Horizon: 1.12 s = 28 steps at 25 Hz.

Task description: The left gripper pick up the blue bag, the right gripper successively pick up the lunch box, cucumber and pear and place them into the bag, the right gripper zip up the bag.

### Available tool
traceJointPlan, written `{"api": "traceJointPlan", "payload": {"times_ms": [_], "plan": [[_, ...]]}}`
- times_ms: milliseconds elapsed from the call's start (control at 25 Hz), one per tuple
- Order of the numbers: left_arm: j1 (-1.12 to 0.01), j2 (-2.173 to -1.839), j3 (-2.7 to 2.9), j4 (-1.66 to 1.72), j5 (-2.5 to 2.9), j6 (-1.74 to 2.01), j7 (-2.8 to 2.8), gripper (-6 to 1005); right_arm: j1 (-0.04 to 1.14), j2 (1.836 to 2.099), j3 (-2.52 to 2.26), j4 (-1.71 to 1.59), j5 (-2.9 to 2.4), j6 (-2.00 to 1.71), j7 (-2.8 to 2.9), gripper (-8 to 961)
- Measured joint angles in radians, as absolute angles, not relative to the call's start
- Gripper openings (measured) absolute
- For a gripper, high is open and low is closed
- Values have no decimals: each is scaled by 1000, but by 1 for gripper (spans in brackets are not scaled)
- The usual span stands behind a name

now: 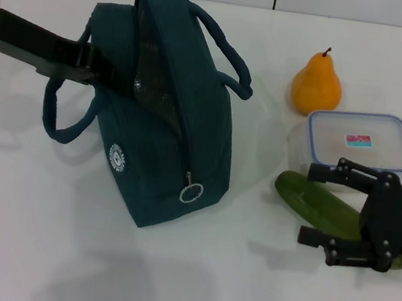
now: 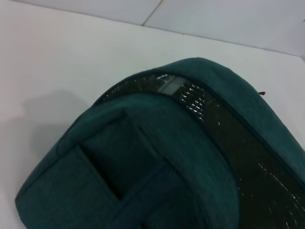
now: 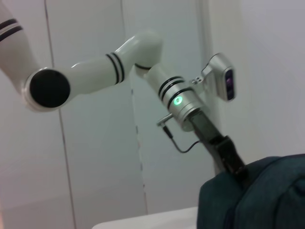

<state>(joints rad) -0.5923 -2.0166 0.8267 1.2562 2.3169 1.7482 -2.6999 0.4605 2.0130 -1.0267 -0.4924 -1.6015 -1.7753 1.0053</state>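
Left gripper (image 1: pixel 101 68): at the blue bag (image 1: pixel 165 146), against its near handle side; finger state cannot be told — fabric hides the tips
Blue bag: upright on the bench (image 1: pixel 64 251); zipper open, silvery lining visible
Right gripper (image 1: pixel 319 205): fingers spread wide above the cucumber (image 1: pixel 315 203), holding nothing
Lunch box (image 1: pixel 360 141), cucumber, pear (image 1: pixel 316 84): all on the bench, outside the bag
Progress: bag-holding step appears under way; three placements and zipping remain

We see a white table (image 1: pixel 42 248), the blue bag (image 1: pixel 163 160) standing upright on it at our left, the pear (image 1: pixel 316 84) at the far right, the lunch box (image 1: pixel 360 141) just before it, the cucumber (image 1: pixel 319 205) lying nearest.
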Motion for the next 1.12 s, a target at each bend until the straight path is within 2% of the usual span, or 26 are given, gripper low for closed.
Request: {"api": "traceJointPlan", "payload": {"times_ms": [320, 760, 1120], "plan": [[-592, -2016, 826, 1253, 2309, 1754, -2748, 39, 463, 2014, -916, -460, -1586, -1750, 1045, 870], [-592, -2016, 827, 1253, 2306, 1759, -2754, 39, 444, 2008, -665, -403, -1539, -1458, 1328, 869], [-608, -2015, 830, 1252, 2305, 1760, -2753, 39, 442, 1988, -676, -344, -1549, -1308, 1502, 869]]}}
